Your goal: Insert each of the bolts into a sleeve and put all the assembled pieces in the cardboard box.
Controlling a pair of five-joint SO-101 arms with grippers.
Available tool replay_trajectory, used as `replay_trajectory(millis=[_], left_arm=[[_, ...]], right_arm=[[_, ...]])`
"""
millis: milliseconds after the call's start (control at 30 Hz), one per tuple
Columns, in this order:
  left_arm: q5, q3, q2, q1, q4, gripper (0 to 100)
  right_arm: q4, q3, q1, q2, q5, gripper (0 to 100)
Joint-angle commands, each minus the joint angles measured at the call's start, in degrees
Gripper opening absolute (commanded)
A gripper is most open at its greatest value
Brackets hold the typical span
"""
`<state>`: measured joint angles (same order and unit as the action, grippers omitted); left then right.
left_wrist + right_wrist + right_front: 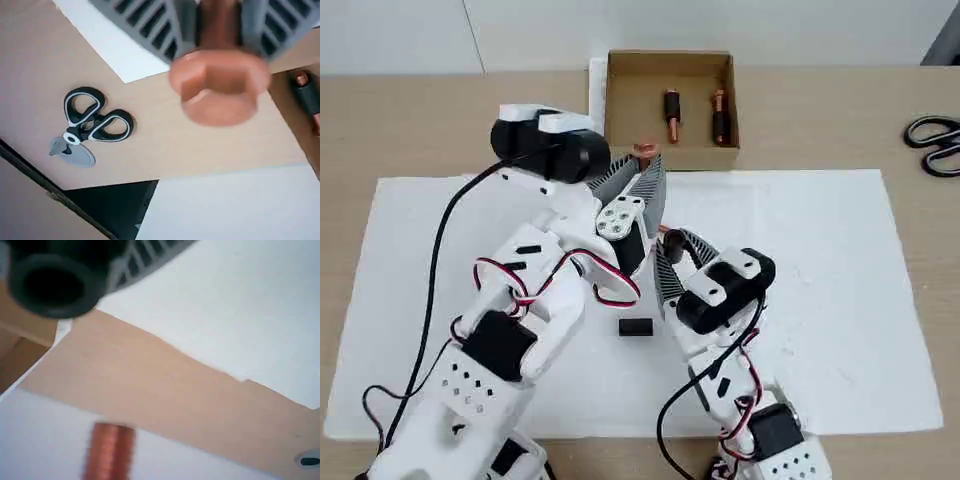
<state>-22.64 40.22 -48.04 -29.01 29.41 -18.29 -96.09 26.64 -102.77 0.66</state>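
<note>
The left gripper (642, 168) is clamped on a copper bolt (220, 85) — its hexagonal head juts past the ribbed grey jaws — just below the cardboard box (638, 100) at top centre of the high view. The right gripper (667, 243), mid-frame, pinches a black sleeve (52, 282) — a hollow tube seen end-on. A second sleeve (636, 326) lies on the white paper (840, 300) below it. Two assembled pieces (672, 116) rest in the box.

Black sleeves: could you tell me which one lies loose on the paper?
The sleeve between the arms; two are on bolts in the cardboard box, one in the right gripper.
</note>
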Motion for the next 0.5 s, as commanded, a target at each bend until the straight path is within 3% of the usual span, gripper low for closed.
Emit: replay_trajectory(millis=[0,467], left_arm=[[0.35,0.13,-1.58,-0.62,-1.76,1],[0.09,1.63,6.33,0.79,-1.76,1]], right_arm=[[-0.13,-0.44,-0.04,-1.27,-0.7,0.5],[-2.86,-0.44,-0.31,-1.27,-0.44,0.4]])
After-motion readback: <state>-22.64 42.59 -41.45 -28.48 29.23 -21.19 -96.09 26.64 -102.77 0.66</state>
